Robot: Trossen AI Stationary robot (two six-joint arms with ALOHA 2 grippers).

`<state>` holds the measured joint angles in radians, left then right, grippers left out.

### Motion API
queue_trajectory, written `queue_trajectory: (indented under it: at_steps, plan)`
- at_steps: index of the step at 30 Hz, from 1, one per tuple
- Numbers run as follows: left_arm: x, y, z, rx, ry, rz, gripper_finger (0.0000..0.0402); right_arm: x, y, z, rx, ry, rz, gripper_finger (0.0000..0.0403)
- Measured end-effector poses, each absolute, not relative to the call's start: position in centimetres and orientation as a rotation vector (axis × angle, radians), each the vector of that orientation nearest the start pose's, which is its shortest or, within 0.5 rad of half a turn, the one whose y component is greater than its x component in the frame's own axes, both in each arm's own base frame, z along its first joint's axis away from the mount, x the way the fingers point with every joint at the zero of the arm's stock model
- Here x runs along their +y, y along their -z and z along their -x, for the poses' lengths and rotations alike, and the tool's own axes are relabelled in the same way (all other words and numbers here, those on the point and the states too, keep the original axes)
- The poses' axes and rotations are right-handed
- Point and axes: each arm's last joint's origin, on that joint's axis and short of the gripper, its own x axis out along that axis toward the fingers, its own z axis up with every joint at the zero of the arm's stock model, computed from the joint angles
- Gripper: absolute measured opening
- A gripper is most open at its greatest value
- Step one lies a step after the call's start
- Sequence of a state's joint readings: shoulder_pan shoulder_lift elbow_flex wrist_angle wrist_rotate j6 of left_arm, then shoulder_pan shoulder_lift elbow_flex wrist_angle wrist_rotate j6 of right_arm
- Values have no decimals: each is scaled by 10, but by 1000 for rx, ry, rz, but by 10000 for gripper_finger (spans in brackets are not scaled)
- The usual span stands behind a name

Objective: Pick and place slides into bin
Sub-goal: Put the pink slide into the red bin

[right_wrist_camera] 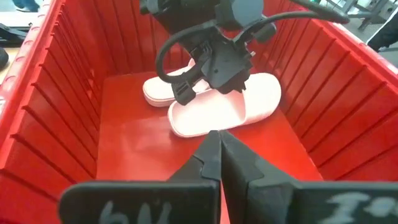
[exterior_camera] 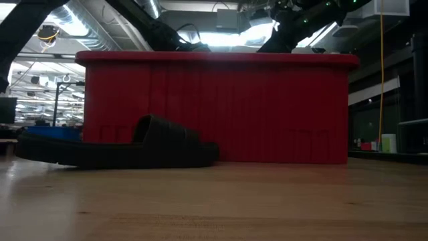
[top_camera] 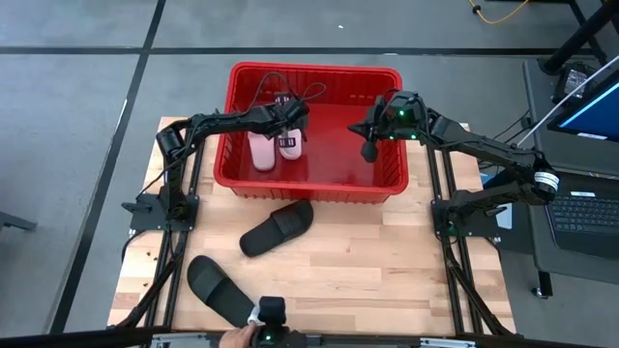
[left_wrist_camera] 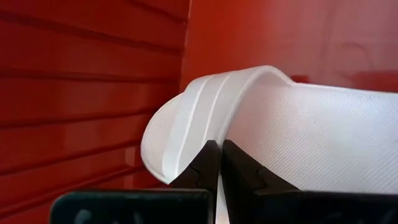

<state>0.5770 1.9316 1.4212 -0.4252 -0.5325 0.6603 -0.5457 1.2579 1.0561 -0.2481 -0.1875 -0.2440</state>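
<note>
Left gripper (right_wrist_camera: pixel 186 93), jaws closed — on a strap's edge as far as I can tell — hanging over pink slides (top_camera: pixel 272 145) in bin (top_camera: pixel 392 184); rising, it risks lifting that slide. Right gripper (top_camera: pixel 368 150) waiting, shut.

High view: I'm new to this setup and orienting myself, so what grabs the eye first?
The big red bin at the table's far side, with two pale pink slides lying inside it under the left gripper. Two black slides lie on the wooden table in front of it.

Grey floor (top_camera: pixel 77 116), black seams; ceiling lights (exterior_camera: pixel 73 27).
</note>
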Motion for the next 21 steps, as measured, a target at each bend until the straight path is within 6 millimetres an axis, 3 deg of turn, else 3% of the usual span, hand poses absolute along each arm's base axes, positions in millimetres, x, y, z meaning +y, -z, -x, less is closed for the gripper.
queue_trajectory:
  at_steps: [11,21]
  plan:
    - [238,-214,-340,1197,-673,-495,2,-139,-322,-240,472,296,71,4]
    - [237,-231,-333,1174,-672,-508,2,-139,-322,-240,472,297,70,4]
